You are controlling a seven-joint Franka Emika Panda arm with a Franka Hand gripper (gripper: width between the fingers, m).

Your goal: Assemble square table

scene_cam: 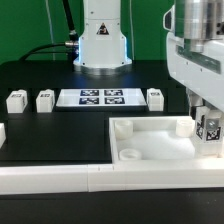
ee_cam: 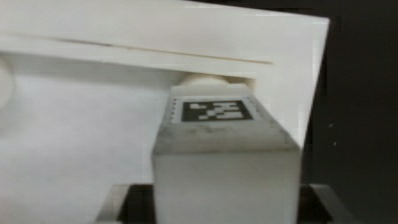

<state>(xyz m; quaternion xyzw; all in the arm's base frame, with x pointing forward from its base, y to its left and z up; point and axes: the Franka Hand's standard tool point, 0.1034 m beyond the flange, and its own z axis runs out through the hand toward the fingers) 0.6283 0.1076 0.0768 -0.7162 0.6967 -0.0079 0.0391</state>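
Three loose legs [scene_cam: 44,99]: lying flat on the black table. With the marker board [scene_cam: 97,97] as dial centre in the exterior view, two lie at nine o'clock and one at three o'clock, all apart from the board.
Square top [scene_cam: 150,138]: flat at about four to five o'clock of the marker board, rim up, just behind the border bars [scene_cam: 60,178]. An open round socket [scene_cam: 129,155] shows at its near corner.
Held leg [scene_cam: 210,128]: hangs upright over the near right corner of the top, tag facing the exterior camera. In the wrist view the held leg [ee_cam: 217,150] reaches toward the white top [ee_cam: 89,90]. Whether its tip has entered a socket cannot be told.
Gripper [scene_cam: 204,114]: its fingers look to be pinching the held leg on two opposite flat sides, as the dark fingers [ee_cam: 134,205] flanking it in the wrist view suggest.
Handling, leg: probably light, rigid, smooth plastic that may slip or twist if gripped off-centre. The flat sides near the tagged end look like the best hold, leaving the tip free.
Handling, top: likely stiff and light enough to slide when pushed. The raised rim is the natural grip.
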